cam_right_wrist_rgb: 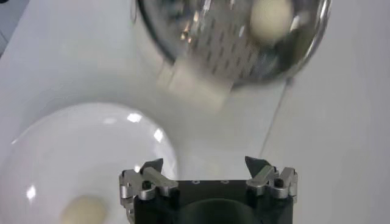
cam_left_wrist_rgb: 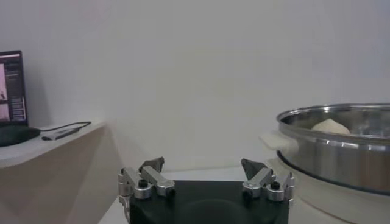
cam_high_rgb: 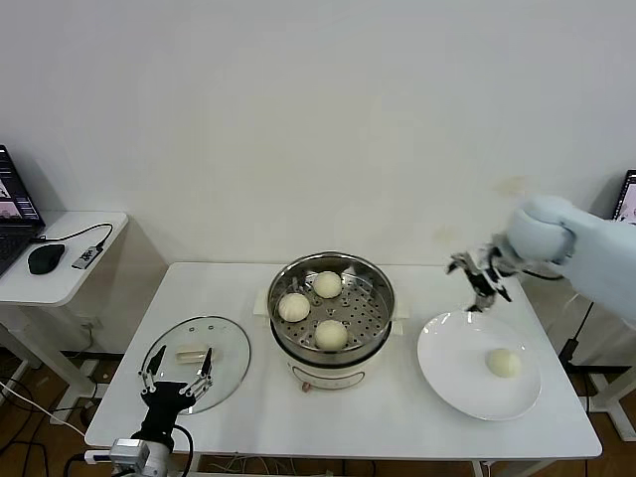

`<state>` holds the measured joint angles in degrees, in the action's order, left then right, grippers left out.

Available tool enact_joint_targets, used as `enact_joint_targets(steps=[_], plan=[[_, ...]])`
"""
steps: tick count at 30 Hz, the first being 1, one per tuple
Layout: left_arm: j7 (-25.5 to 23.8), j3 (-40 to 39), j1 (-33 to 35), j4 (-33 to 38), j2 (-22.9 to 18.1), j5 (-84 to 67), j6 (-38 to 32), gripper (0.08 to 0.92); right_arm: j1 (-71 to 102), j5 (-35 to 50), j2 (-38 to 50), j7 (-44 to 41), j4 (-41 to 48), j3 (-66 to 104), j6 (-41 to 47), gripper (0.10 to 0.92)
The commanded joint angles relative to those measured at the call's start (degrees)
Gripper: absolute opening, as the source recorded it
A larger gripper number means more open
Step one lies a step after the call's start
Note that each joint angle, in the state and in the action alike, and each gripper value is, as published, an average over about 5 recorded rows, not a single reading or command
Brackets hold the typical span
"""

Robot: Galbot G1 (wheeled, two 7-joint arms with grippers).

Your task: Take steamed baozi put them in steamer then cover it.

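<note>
You are looking down on a white table (cam_high_rgb: 248, 417) where the steamer (cam_high_rgb: 331, 316) stands at the middle, its perforated tray holding three buns (cam_high_rgb: 327, 284): one toward the back, one at the left and one at the front. The fourth bun (cam_high_rgb: 504, 363) lies alone on a white plate (cam_high_rgb: 452, 373) near the table's right edge, close to the front right corner. The glass lid (cam_high_rgb: 229, 348) rests flat on the table near the left edge, its cream handle (cam_high_rgb: 191, 352) facing up, well apart from the pot it belongs to. Your right gripper (cam_high_rgb: 477, 280) hangs above the plate's back rim, between the steamer and the table's right edge, its jaws spread wide and holding nothing; its wrist camera shows the plate and the lone bun below and the steamer's rim beyond. Your left gripper (cam_high_rgb: 176, 375) is raised at the front left corner, over the front edge of the lid, jaws likewise spread wide and empty, with the steamer's steel wall off to its side. On a side desk (cam_high_rgb: 70, 278) beyond the table's left edge lie a black mouse (cam_high_rgb: 46, 258) and a laptop (cam_high_rgb: 12, 224).
</note>
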<state>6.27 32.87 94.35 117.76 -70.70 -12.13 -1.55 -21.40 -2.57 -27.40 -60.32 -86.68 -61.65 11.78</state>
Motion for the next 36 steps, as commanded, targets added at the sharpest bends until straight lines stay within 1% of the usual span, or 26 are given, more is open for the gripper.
enact_joint_targets(steps=[1, 6, 13, 20, 36], plan=[[-0.01, -0.27, 0.13, -0.11, 0.11, 0.09, 0.03, 0.823, 21.35, -5.34, 6.89, -0.09, 5.58, 15.5, 0.0, 0.823], [-0.01, -0.05, 0.48, -0.13, 0.49, 0.35, 0.13, 0.823, 29.56, -5.98, 6.14, -0.54, 6.84, 23.24, 0.54, 0.823], [0.01, 0.26, 0.63, -0.08, 0.4, 0.53, 0.35, 0.823, 35.68, -7.46, 4.56, -0.2, 9.11, 28.65, 2.18, 0.823], [0.02, 0.15, 0.75, -0.23, 0.01, 0.92, 0.43, 0.823, 37.52, -9.02, 1.14, 0.17, 13.41, 30.36, 0.8, 0.823], [0.08, 0.49, 0.65, -1.02, -0.03, 0.91, 0.41, 0.823, 38.44, -11.53, -5.91, 1.36, 18.85, 31.49, -0.12, 0.823]])
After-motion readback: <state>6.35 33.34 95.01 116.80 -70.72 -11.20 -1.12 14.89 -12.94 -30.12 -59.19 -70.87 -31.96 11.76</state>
